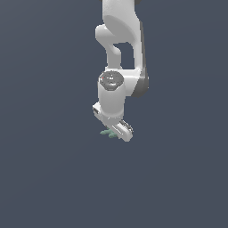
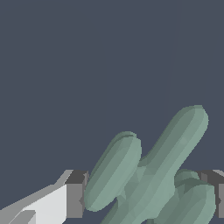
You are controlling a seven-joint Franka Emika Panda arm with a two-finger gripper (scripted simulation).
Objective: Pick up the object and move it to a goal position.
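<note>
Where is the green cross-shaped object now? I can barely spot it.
In the exterior view, the green cross-shaped object peeks out just below centre, under the gripper; the wrist view shows it between the fingers.

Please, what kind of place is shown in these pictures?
Probably a bare simulated test scene, not a real room: flat dark grey-blue background everywhere, a smoothly rendered white arm, and its hand around a faceted pale green cross-shaped object.

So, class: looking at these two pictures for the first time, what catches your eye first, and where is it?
The white robot arm hangs from the top middle of the exterior view against plain dark grey. At its lower end, the claw has a small pale green cross-shaped object peeking out. In the wrist view, that object sits between the claw's grey fingertips.
</note>
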